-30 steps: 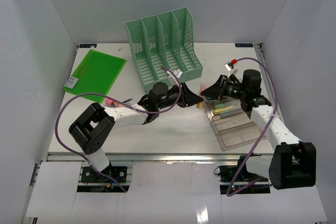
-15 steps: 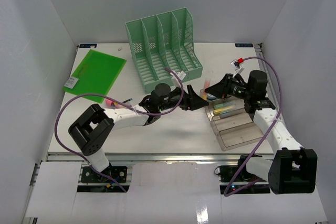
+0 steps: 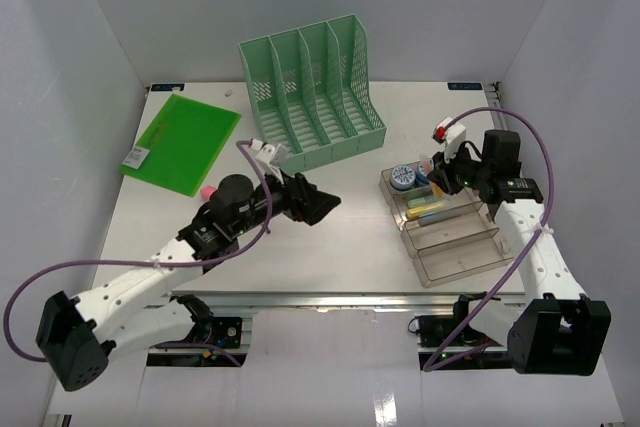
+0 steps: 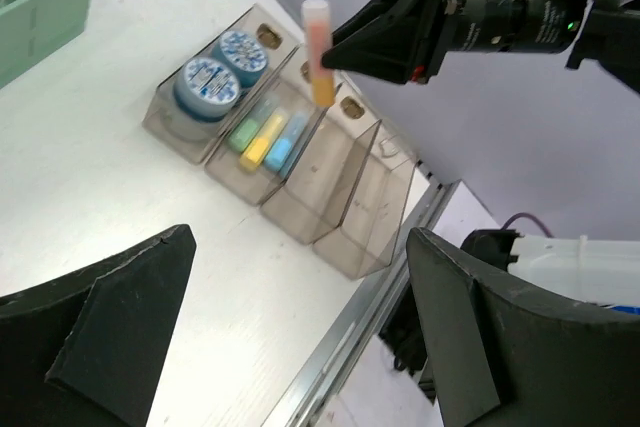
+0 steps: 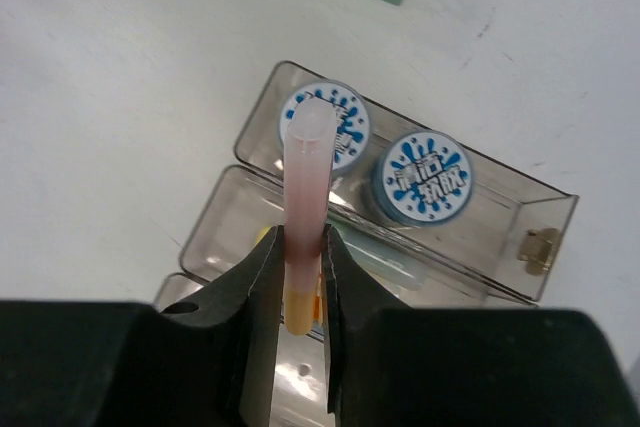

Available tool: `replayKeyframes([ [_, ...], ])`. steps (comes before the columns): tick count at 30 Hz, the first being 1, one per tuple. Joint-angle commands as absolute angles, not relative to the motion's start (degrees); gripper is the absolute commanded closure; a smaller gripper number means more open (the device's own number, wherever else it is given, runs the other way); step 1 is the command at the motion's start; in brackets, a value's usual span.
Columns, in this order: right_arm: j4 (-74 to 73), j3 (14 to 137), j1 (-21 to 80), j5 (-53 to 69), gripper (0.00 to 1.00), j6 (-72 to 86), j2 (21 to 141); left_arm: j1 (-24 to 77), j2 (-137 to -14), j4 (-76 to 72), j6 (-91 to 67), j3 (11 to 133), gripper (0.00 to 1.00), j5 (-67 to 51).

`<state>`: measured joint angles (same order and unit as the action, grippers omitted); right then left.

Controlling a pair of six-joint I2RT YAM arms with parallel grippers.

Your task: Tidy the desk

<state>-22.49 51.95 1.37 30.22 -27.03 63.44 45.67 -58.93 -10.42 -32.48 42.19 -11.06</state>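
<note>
Right wrist view: the right gripper (image 5: pixel 303 265) clamps a pink-orange tube (image 5: pixel 305 177) over the clear tray (image 5: pixel 548 209), well above the desk (image 5: pixel 100 97), while the left gripper (image 4: pixel 300 237) stands spread wide, holding nothing

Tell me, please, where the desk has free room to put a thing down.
The desk is bare in the middle front, between the left jaws and the tray. Also bare: the back right corner, beside the rack. The tray's two front compartments are empty. Crowded: its back compartments, with tubs and markers, and the right jaws holding a tube above.
</note>
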Motion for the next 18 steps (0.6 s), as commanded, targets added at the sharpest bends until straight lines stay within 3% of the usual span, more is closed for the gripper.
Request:
replayKeyframes([
  [1,-27.1,53.8,2.6,19.4,0.92,-46.7,65.3,44.8,-49.6,2.7,-30.4,36.4,0.02,-5.1],
  [11,-20.9,47.9,8.0,8.7,0.91,-64.7,69.1,44.6,-28.8,13.8,-44.6,24.1,0.02,3.8],
  [18,-18.2,43.9,12.1,6.3,0.79,-70.1,71.0,44.4,-22.8,18.2,-49.1,22.9,0.02,5.8],
])
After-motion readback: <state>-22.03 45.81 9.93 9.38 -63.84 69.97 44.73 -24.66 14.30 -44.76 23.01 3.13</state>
